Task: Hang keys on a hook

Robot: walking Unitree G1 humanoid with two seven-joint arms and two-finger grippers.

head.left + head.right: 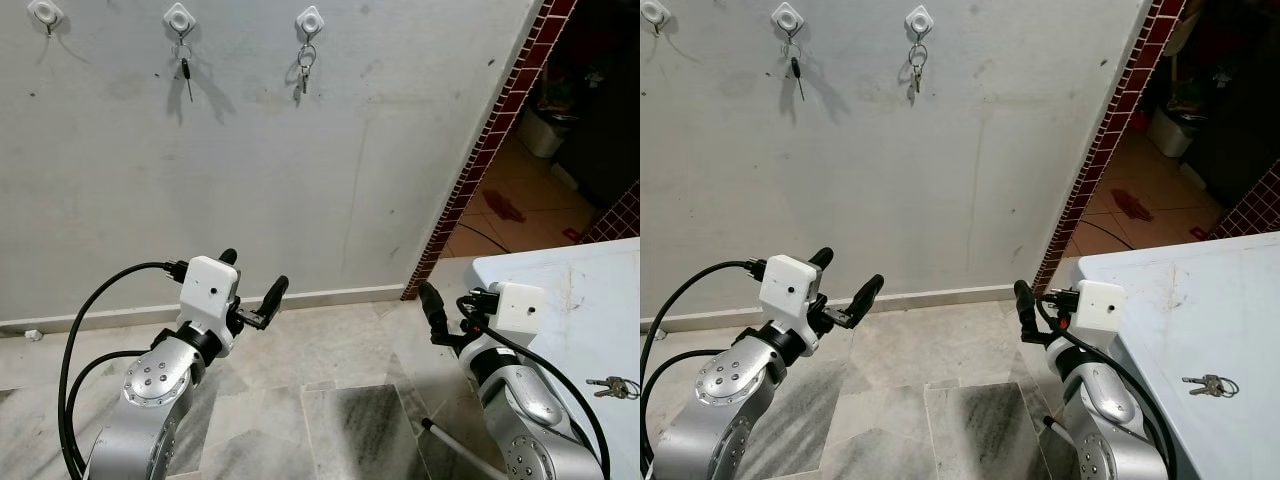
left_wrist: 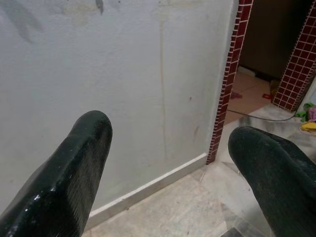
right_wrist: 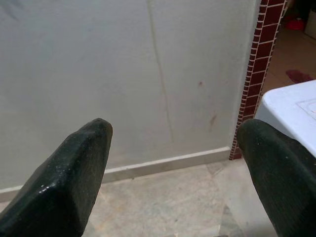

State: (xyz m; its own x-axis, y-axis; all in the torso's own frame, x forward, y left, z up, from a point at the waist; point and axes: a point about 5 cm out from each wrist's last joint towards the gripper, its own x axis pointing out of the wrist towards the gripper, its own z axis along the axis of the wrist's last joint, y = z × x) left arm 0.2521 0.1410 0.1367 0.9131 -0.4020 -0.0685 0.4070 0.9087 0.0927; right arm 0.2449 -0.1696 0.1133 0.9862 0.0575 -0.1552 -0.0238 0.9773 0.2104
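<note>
Keys, a small bunch of silver metal keys on a ring (image 1: 612,387), lie at the lower right of the left eye view on the white plastic tabletop (image 1: 585,290). Along the top edge, three white square wall hooks (image 1: 179,18) sit on the grey plaster wall (image 1: 300,170); the middle and right ones each carry a hanging key. The left end effector (image 1: 253,280), at lower left, has its two black fingers spread wide and empty. The right end effector (image 1: 432,310) stands at lower right, just beside the tabletop's edge.

Right eye view: the same keys (image 1: 1208,384) rest well apart from both end effectors.

Left wrist view: both black fingers (image 2: 74,168) stand wide apart before the wall and a red-tiled doorway edge (image 2: 227,84).

Right wrist view: the fingers (image 3: 74,168) are likewise wide, holding nothing.
</note>
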